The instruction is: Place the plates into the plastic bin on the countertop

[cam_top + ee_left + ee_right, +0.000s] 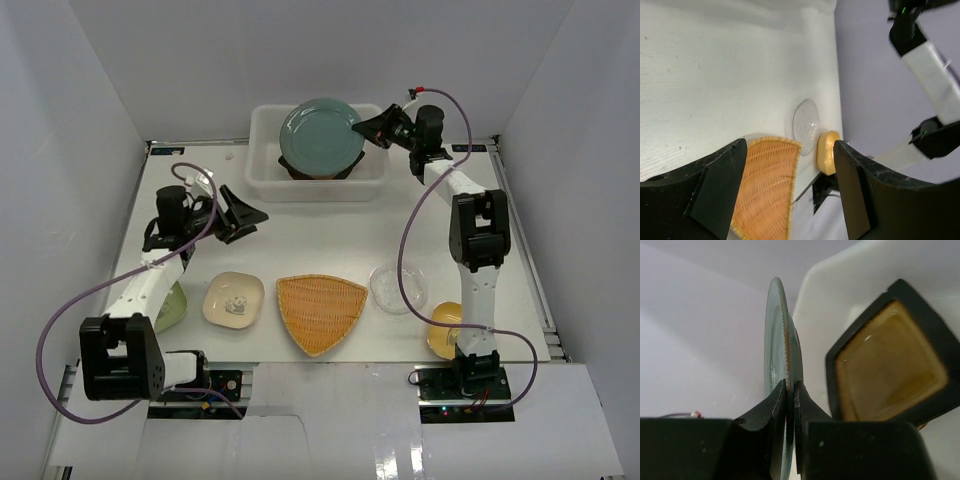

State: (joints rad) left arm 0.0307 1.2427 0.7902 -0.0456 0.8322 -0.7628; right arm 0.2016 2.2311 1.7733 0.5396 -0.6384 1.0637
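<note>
Right gripper (pixel 790 387), closest to the right wrist lens: jaws clamped on the rim of the teal plate (pixel 775 340), which stands on edge between them. Beyond it lies the bin (pixel 840 275), with the square plate (pixel 890 360) inside, black-rimmed and amber in the middle.

Top view: the teal plate (pixel 320 137) is held tilted over the middle of the bin (pixel 265 150), above the square plate (pixel 320 172). It cannot be told whether the two plates touch, or whether further plates lie beneath them.

The left gripper (pixel 240 215) hovers over bare countertop (pixel 300 240) with jaws apart, holding nothing. Its wrist view looks between the fingers (pixel 725 175) toward the fan plate (pixel 765 190), glass plate (pixel 806 122) and yellow plate (pixel 826 152).

Progress, as judged: one plate is deposited and one is at the point of release. Five are left on the countertop in a near row:
- green plate (pixel 172 305), partly under the left arm
- cream plate (pixel 234 300)
- fan plate (pixel 318 312)
- glass plate (pixel 398 287)
- yellow plate (pixel 445 328), partly behind the right arm

The task is thus under halfway.
</note>
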